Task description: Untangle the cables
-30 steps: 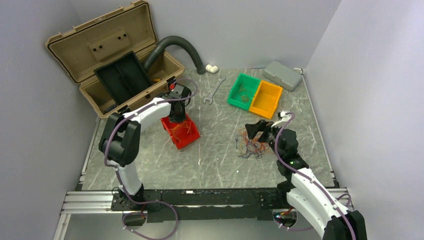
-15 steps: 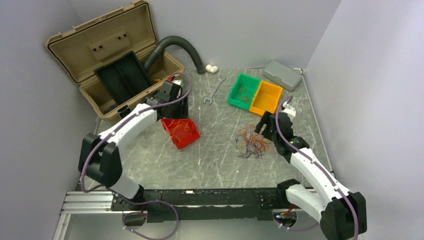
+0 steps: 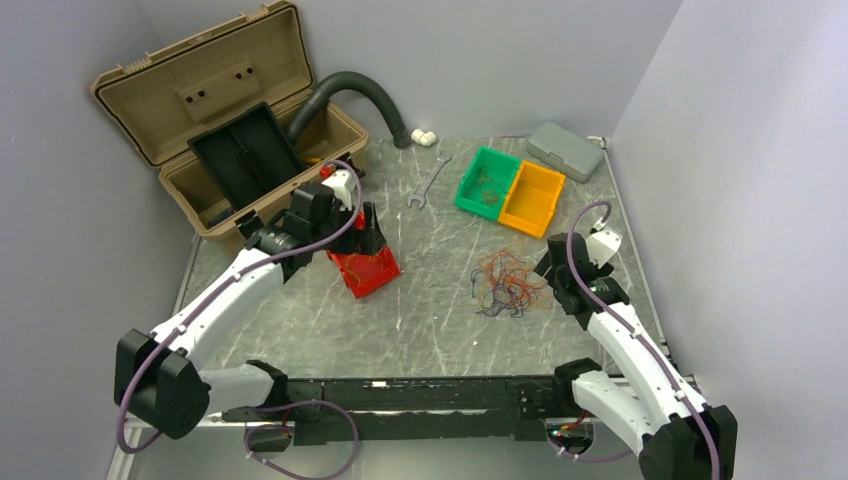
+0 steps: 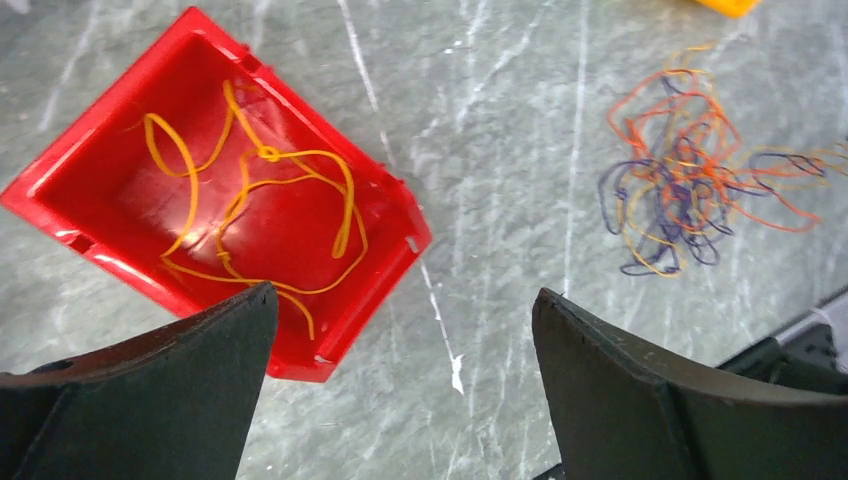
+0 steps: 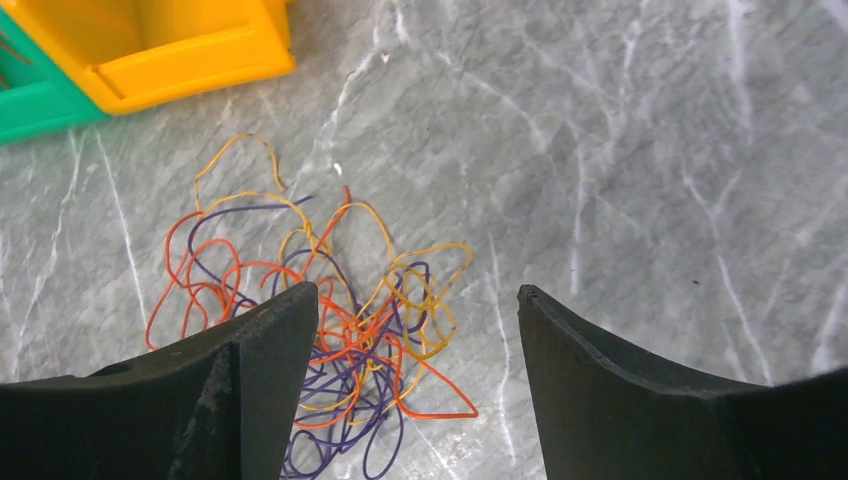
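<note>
The cables (image 3: 505,283) lie as a loose orange, yellow and purple tangle on the marble table, also seen in the left wrist view as a tangle (image 4: 690,195). My right gripper (image 3: 548,272) hangs open just right of it. In its wrist view the tangle (image 5: 330,320) lies partly under the left finger and between the jaws (image 5: 417,295), not gripped. A red bin (image 3: 365,268) holds several yellow-orange cables (image 4: 270,155). My left gripper (image 3: 368,238) is open above the bin's far end, its jaws (image 4: 405,300) wide with nothing in them.
A green bin (image 3: 487,180) with some wires and an orange bin (image 3: 532,197) stand behind the tangle. An open tan toolbox (image 3: 230,120) and dark hose (image 3: 360,95) are at back left. A wrench (image 3: 428,183) and grey box (image 3: 565,150) lie at the back.
My left gripper has opened wide and risen higher over the red bin. The right arm has swung to the right side of the tangle, its jaws narrowing a little.
</note>
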### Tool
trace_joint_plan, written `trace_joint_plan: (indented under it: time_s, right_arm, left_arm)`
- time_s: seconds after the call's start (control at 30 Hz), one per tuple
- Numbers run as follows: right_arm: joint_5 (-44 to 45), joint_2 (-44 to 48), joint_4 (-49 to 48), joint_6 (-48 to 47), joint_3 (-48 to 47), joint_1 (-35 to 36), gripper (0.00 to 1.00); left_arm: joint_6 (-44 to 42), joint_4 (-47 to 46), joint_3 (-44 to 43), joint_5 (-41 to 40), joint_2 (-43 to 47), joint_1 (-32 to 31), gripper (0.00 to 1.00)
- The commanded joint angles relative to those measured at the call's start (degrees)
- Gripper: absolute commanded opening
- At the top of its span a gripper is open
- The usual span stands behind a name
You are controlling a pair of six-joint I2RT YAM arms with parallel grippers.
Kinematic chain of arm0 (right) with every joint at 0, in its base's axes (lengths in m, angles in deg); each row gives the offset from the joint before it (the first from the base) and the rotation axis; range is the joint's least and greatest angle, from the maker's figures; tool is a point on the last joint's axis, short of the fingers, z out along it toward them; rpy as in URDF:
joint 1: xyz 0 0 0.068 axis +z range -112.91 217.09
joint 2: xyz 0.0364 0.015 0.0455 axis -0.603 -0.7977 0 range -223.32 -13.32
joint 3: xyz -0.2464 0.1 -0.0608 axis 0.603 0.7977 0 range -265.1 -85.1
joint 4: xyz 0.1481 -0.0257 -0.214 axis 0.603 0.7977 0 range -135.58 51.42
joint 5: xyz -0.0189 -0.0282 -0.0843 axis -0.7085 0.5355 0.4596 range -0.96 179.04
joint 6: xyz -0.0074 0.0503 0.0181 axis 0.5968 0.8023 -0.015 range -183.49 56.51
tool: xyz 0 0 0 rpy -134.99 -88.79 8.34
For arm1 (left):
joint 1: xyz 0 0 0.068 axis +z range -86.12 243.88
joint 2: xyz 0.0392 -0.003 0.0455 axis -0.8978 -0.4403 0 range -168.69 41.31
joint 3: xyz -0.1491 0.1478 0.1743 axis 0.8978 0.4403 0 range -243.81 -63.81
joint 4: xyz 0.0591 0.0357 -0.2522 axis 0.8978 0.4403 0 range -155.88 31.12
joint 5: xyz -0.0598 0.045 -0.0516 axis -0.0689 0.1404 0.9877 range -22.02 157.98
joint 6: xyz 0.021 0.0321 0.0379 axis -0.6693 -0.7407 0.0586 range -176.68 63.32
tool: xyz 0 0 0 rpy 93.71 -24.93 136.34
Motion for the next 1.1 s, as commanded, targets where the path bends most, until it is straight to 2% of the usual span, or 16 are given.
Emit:
trace_joint_plan:
  time_s: [0.0,0.07,0.3,0.37,0.4,0.47,0.57,0.67,0.77,0.83,0.87,1.0,1.07]
  right_arm:
    - [5.0,0.8,3.8,-0.5,-3.7,-0.2,0.76]
    - [4.2,1.0,3.2,0.1,-2.4,-0.3,0.75]
    - [1.6,-2.9,-1.3,1.7,0.9,-0.8,0.60]
    - [1.5,-3.8,-1.4,2.7,1.3,-0.8,0.52]
    - [1.3,-3.9,-1.7,3.0,1.6,-0.7,0.38]
    - [0.3,-3.2,-2.7,2.5,2.4,-0.8,0.01]
    - [-6.1,0.1,-5.7,-2.3,2.5,-0.6,0.00]
    - [-21.0,5.3,-14.5,-8.6,3.9,-0.3,0.00]
    - [-36.3,5.4,-20.7,-8.4,3.4,1.4,0.00]
    - [-43.8,3.5,-24.0,-7.3,1.8,5.0,0.00]
    - [-44.8,2.6,-24.9,-7.1,0.5,7.8,0.00]
    - [-39.4,0.6,-24.3,-8.3,-6.7,21.5,0.00]
    - [-37.5,0.6,-22.6,-8.0,-9.2,23.3,0.00]
  left_arm:
    - [0.1,-8.4,3.6,8.1,4.3,-0.1,0.99]
    - [0.2,-9.6,5.0,9.1,5.7,-0.5,0.98]
    - [-1.9,-9.7,7.3,8.4,13.3,-0.8,0.97]
    - [-2.9,-7.1,6.3,7.0,15.1,-0.8,0.97]
    - [-3.1,-6.2,6.1,6.6,15.9,-0.8,0.97]
    - [-3.4,-5.4,6.0,6.0,17.3,-0.8,0.97]
    - [-3.5,-6.6,7.1,6.7,18.7,-0.8,0.96]
    - [-2.9,-11.3,9.3,12.0,19.6,-0.9,0.94]
    - [-1.2,-17.0,11.1,17.5,19.4,-0.8,0.93]
    - [-0.2,-19.9,11.7,20.0,19.1,-0.9,0.92]
    - [0.2,-21.4,12.0,20.7,18.9,-1.0,0.91]
    - [0.9,-23.9,12.2,22.1,18.3,-1.6,0.91]
    - [0.9,-24.5,11.8,22.0,17.4,-2.2,0.91]
